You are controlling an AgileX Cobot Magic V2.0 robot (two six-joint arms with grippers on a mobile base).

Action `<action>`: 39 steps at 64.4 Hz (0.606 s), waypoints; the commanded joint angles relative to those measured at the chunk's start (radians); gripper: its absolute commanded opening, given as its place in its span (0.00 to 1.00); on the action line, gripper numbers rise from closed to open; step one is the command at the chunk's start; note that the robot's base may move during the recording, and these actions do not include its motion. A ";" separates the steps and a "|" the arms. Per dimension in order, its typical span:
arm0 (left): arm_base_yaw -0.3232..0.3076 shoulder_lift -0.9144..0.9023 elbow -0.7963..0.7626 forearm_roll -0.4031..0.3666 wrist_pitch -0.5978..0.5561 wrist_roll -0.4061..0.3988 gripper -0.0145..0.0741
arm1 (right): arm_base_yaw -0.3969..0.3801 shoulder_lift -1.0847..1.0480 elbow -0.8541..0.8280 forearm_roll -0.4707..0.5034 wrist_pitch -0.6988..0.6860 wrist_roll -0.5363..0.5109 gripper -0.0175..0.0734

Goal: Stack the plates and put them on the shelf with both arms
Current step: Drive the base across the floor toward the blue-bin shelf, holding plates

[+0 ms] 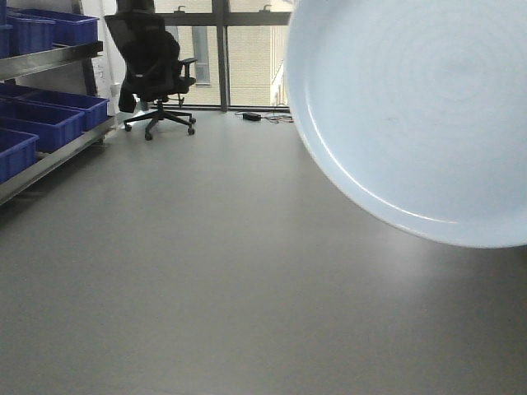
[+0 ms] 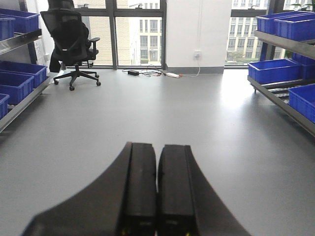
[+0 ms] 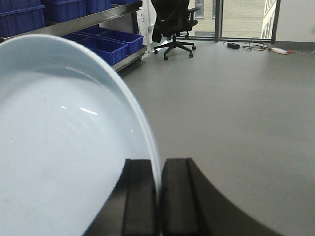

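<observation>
A large pale blue-white plate [image 1: 412, 115] hangs on edge in the air and fills the upper right of the front view. In the right wrist view the same plate [image 3: 59, 147] fills the left half, and my right gripper [image 3: 161, 162] is shut on its rim, one finger on each face. My left gripper [image 2: 157, 146] is shut with nothing between its fingers, held over bare grey floor. The shelf [image 1: 49, 59] with blue crates runs along the left wall; its steel rail [image 3: 83, 22] also shows at the upper left of the right wrist view. Neither arm appears in the front view.
A second rack [image 2: 290, 44] with blue crates [image 2: 273, 71] lines the right wall. A black office chair [image 1: 152, 66] stands at the far left by the windows. Cables and a power brick [image 2: 152, 73] lie on the floor near the window. Grey floor [image 1: 206, 271] stretches ahead.
</observation>
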 commanded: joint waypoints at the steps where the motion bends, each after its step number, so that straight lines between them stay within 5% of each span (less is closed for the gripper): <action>1: 0.002 0.007 -0.029 -0.002 -0.081 -0.002 0.25 | 0.000 -0.002 -0.034 -0.004 -0.107 -0.002 0.25; 39: 0.002 0.007 -0.029 -0.002 -0.081 -0.002 0.25 | 0.000 -0.002 -0.034 -0.004 -0.107 -0.002 0.25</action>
